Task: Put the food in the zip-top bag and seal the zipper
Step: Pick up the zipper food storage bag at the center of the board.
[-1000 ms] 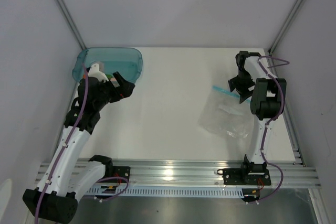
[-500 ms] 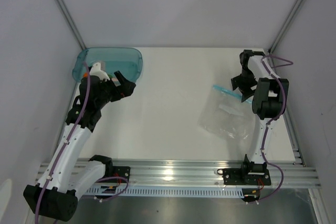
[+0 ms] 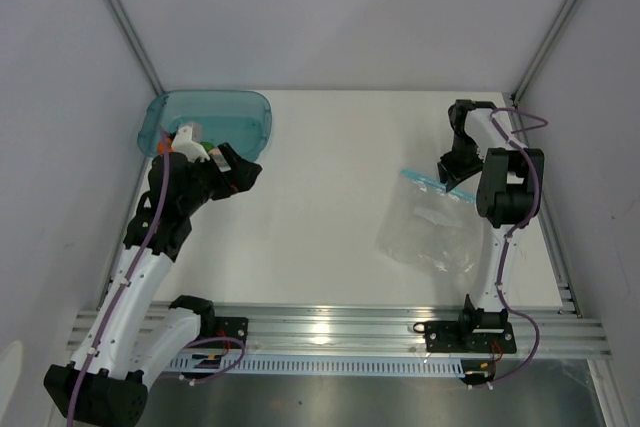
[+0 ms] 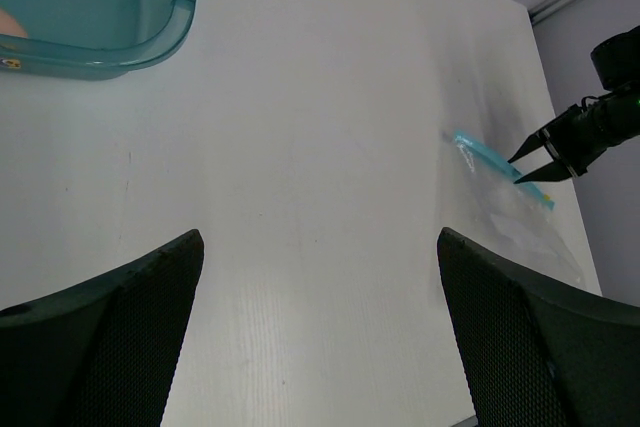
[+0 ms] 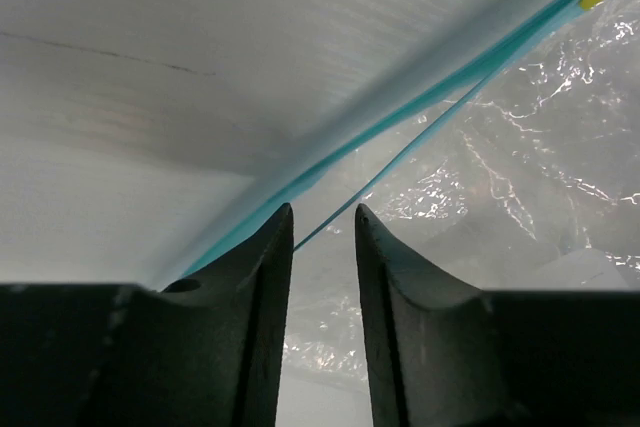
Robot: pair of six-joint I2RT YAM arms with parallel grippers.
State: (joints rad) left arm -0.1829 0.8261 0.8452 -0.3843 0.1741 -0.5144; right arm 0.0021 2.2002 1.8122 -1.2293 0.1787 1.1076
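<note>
1. We find the right gripper [image 5: 322, 222] standing narrow astride one lip of the zipper [image 5: 420, 100]. It does not yet pinch the strip. We judge this placement is meant to lift the mouth open.
2. The zip-top bag [image 3: 430, 232] lies flat at the right of the table [image 3: 330, 197], its zipper along the far edge. We see none of the food inside it.
3. The left gripper [image 4: 318, 247] hangs wide and holds nothing, just beside the teal tub [image 4: 120, 7]. A pale-orange scrap of the food [image 4: 6, 21] shows inside the tub. We judge this arm is staged for picking.
4. The table is white and matte. Plain grey panels enclose it, and an aluminium rail [image 3: 330, 327] runs along the near edge.
</note>
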